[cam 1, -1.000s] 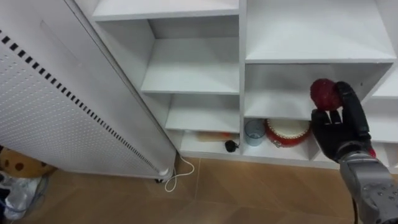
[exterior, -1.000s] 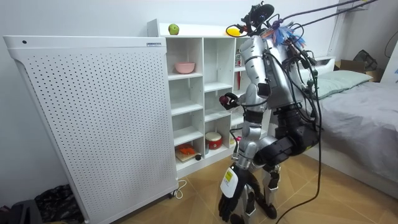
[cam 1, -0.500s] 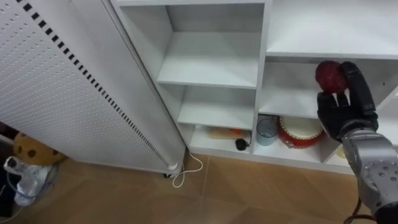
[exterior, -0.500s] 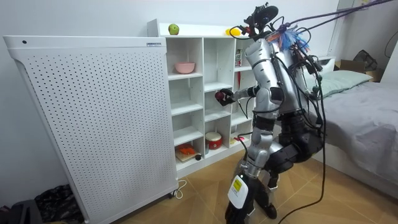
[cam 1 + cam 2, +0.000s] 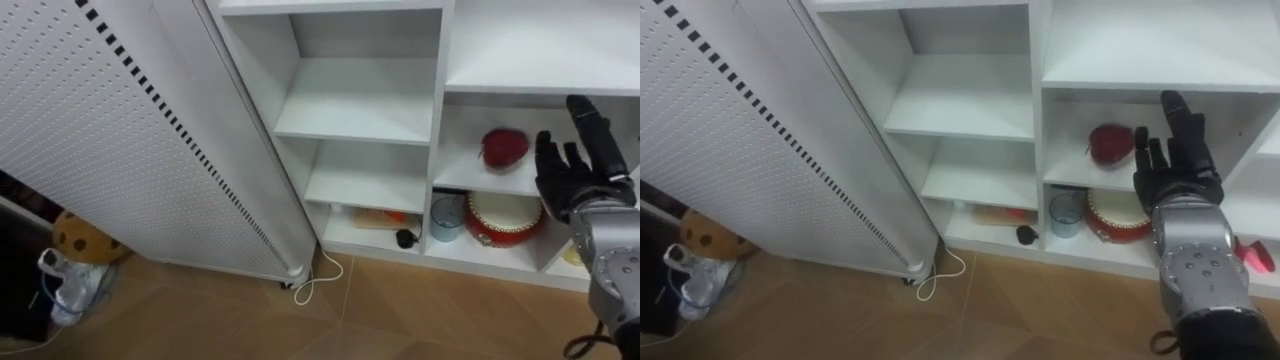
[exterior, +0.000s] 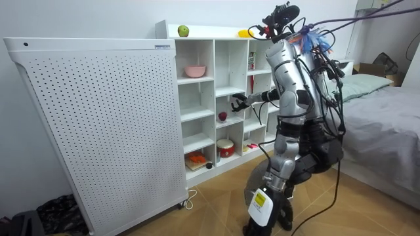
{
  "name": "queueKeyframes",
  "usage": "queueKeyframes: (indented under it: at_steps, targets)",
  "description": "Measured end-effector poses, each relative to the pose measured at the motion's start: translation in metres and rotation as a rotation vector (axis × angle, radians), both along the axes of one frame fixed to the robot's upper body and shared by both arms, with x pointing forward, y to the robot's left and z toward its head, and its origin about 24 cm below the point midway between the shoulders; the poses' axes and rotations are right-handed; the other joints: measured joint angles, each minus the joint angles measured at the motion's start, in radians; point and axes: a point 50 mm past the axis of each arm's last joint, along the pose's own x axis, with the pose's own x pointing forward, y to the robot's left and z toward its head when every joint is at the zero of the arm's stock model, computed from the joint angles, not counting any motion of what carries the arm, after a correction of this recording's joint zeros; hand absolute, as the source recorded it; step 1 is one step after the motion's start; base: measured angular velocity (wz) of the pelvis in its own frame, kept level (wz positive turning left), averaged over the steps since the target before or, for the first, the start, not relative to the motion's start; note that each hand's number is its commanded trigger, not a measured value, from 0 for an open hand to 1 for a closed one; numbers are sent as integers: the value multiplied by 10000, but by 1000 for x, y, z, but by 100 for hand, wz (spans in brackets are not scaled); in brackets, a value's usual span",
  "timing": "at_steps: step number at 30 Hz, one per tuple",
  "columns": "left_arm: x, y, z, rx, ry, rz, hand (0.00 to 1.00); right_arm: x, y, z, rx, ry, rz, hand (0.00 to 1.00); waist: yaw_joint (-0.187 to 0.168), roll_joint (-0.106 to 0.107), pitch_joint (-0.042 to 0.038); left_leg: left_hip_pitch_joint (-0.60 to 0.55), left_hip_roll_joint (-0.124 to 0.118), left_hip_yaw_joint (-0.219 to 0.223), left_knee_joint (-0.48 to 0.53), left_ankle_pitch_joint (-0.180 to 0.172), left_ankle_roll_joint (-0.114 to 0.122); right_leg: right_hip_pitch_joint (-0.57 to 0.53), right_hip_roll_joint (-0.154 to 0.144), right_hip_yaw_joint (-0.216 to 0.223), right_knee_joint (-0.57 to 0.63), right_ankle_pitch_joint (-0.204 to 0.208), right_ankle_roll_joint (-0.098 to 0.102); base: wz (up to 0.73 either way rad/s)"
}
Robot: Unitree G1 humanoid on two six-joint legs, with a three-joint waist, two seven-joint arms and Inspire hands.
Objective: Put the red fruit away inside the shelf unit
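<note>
light: the white shelf unit (image 5: 440, 60) is lit brightly and evenly by soft indoor light | shadows: pale grey shade is cast under each board | dim: the corner beside the perforated panel (image 5: 100, 150) is left dark | floor (image 5: 400, 310): evenly lit

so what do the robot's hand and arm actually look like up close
The right hand is black all over, with slim segmented fingers and a blocky palm. Behind the wrist, the forearm is a thick rounded casing in matte silver-grey with a few small dark dots. In the room view the upper arm is the same silver, with dark cables hanging beside it.
</note>
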Motion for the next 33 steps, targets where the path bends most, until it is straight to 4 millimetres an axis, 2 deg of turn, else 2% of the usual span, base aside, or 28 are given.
queueKeyframes:
  at_steps: [11,15,19,21,23,24,26,28,31,33]
  targets:
    - [0,0,0,-79,53,-76,0,-2,-8,2,313,-96,-297,0,22,22,-10,136,20,112,19,-7,12,87,2,8,-18,40,-21,-2]
    - [-1,0,0,-150,117,-92,0,-2,-8,-5,325,20,-195,0,24,29,-8,387,46,119,-30,-58,-4,329,44,18,-80,33,-19,-3]
    - [-3,0,-1,-393,320,-117,0,-7,-14,-34,455,254,-29,0,68,-9,18,1207,203,182,-492,-74,-81,1174,239,4,-661,107,72,-11]
    - [-5,0,-2,-417,393,-70,0,-13,-20,-58,551,697,-115,0,103,-74,65,1772,198,174,-793,-55,-107,1732,307,-8,-937,161,44,-8]
    - [-5,1,-3,-497,502,-110,0,-22,-26,-84,719,1200,-178,0,98,-167,124,2412,188,147,-1238,-5,-170,2350,347,-18,-1356,178,107,-7]
    - [-4,1,-3,-518,556,-123,0,-24,-27,-88,749,1262,-175,0,96,-176,134,2524,203,128,-1333,16,-180,2484,361,-42,-1479,200,131,0]
    - [0,4,-4,-500,753,-180,0,-31,-32,-107,825,1655,-245,0,38,-235,214,2979,199,75,-1701,122,-186,2970,403,-137,-1838,267,164,4]
    - [1,9,-5,-484,921,-48,0,-47,-37,-134,956,2331,-266,0,-4,-236,221,3533,219,-76,-2098,165,-231,3694,535,-326,-2396,366,147,12]
    - [10,15,-4,-320,935,211,0,-67,-45,-159,1114,2682,-468,0,-25,-234,235,4160,224,-173,-2654,290,-183,4427,544,-582,-2995,469,176,13]
    - [13,16,-4,-287,929,344,0,-76,-45,-171,1222,2981,-448,0,-34,-235,235,4700,199,-148,-3123,418,-172,4906,552,-585,-3354,527,239,2]
